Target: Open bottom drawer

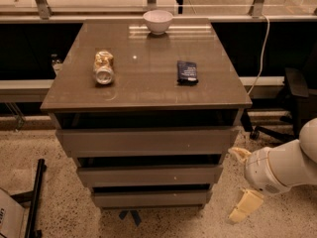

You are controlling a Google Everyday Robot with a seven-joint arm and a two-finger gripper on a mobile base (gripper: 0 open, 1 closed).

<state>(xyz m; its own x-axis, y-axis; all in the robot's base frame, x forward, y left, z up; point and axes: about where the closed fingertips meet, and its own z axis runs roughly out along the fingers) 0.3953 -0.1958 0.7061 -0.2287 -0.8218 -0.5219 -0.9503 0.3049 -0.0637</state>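
Speckled stone-look floor [59,148] and a dark glazed wall lie behind a grey-brown drawer unit with a glossy, reflective counter [143,90].

- On the counter: a white bowl [158,21] at the far edge, round and smooth; a metal can [103,67] lying on its side; a flat dark blue packet [187,72].
- Below it: three plain matte fronts without handles. The bottom drawer [151,198] is the lowest and slimmest, just above the floor, and looks shut.
- Hand [235,185]: to the right of the unit, level with the lower fronts and clear of them. It is released, its two cream fingers [246,207] spread wide with nothing between them, on a rounded white arm.

Step in hand, as judged: the approach, with no contact yet made. With no handle to grip, the next move likely calls for hooking a finger over the drawer's top edge or side lip and then pulling straight outward.
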